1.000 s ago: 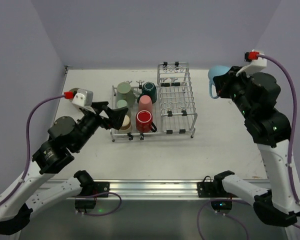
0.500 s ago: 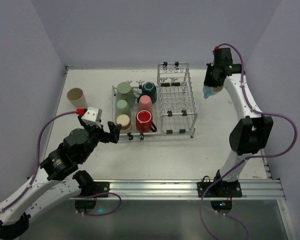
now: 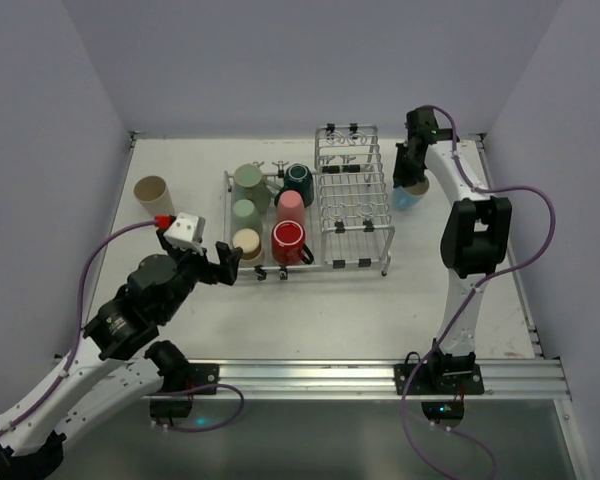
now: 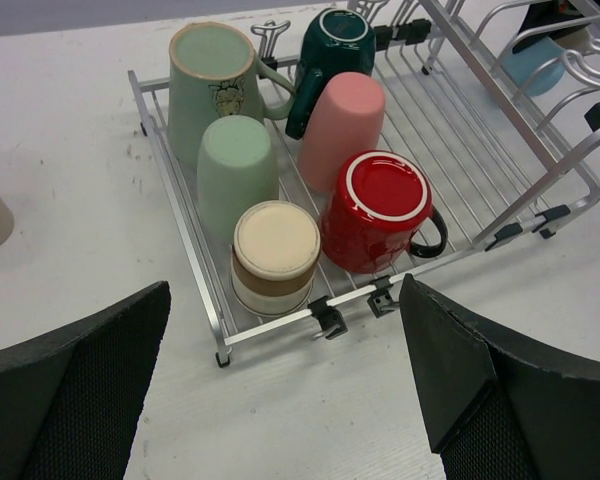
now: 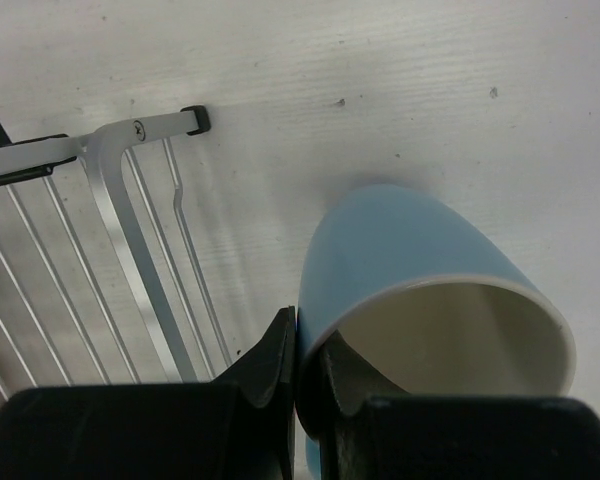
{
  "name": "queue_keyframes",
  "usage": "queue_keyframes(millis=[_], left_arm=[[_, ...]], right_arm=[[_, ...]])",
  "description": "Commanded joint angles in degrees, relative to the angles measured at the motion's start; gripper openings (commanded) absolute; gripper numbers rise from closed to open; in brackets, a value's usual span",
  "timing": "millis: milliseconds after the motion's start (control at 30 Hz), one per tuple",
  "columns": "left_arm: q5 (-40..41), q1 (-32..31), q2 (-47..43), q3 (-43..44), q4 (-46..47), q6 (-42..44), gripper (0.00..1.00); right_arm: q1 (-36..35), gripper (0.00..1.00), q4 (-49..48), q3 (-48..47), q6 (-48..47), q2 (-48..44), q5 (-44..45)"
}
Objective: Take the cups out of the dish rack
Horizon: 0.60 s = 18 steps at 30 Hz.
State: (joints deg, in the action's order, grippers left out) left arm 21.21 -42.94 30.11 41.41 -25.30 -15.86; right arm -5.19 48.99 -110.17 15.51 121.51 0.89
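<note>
In the top view, the table [image 3: 310, 310] filled the middle of the frame, with the dish rack [image 3: 352, 200] at its centre and six cups [image 3: 291, 208] crowded in the rack's left half. I judged I was partway through setting a cup down. The right arm [image 3: 470, 240] stretched up the right side, wrist bent down. The right gripper [image 5: 296, 345] pinched the rim of a tilted light blue cup [image 5: 400, 270] just beside the rack's right edge. Next it needed lowering and release. At lower left, the left gripper [image 3: 225, 264] hovered spread wide, facing a tan cup [image 4: 275, 255]. A beige cup [image 3: 154, 196] stood at far left.
</note>
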Motion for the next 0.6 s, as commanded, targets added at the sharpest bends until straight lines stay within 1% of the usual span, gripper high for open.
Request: queue_keyframes(millis=[0,200,233,300,433,467,533,567], left_arm=[[-2.05,1.19,0.39,-0.19,2.71,1.44,1.00],[-2.23,2.42,1.44,-0.28,2.45,1.36,1.00],[-2.14,2.51,1.53,-0.28,2.45,1.44,1.00],[-1.79,2.95,2.58,-0.28,2.19,1.27,1.00],[-1.17,3.21,4.78,0.08,0.96,0.39,1.00],[-1.17,3.21,5.65,0.25,0.78,-0.05,1.00],[-1.44,3.30,6.36,0.43,0.34,-0.84,1.00],[-1.52,3.30,6.80,0.60,0.16,-1.28,1.00]], right_arm=[[0.01,0.00,0.40,-2.94,-1.18,-0.50,1.22],[0.01,0.00,2.42,-5.76,-1.97,2.32,2.01],[0.01,0.04,2.51,-5.84,-1.97,2.76,2.28],[0.01,0.08,2.69,-6.11,-2.15,3.11,2.54],[0.01,0.23,2.60,-6.20,-2.41,2.85,2.37],[-0.08,0.31,2.34,-6.20,-2.32,2.68,2.11],[0.01,0.39,1.99,-6.02,-2.24,1.63,1.32],[0.01,0.48,0.94,-5.76,-1.80,0.14,0.96]])
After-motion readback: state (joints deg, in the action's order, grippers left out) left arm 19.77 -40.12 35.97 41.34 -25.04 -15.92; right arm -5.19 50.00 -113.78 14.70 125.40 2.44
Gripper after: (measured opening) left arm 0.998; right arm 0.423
